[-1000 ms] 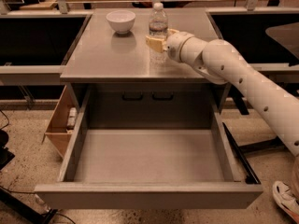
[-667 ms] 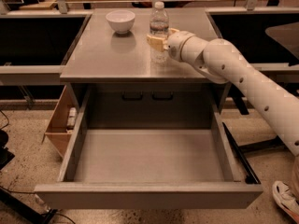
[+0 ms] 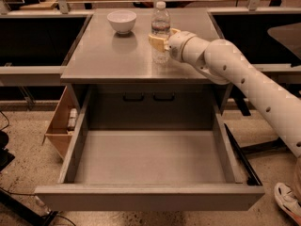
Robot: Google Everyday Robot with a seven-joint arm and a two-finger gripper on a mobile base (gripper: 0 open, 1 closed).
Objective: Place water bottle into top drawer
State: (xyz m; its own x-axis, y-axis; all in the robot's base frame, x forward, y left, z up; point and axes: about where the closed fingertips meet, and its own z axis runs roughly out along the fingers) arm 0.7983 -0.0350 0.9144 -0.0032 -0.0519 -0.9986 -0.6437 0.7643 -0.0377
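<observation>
Steel-grey counter (image 3: 108, 55), upper centre: gripper (image 3: 163, 37) brackets the upright water bottle (image 3: 161, 22) mid-body, seemingly for a steady lift. Its jaws are clamped. Top drawer (image 3: 146, 199) stands open below.

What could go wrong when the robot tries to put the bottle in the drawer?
The gripper is right at the tall, upright water bottle on the cabinet top; a nudge might tip it. The white bowl stands nearby, so a sideways swing might bump it. The open top drawer lies lower, so a slip could drop the bottle.
</observation>
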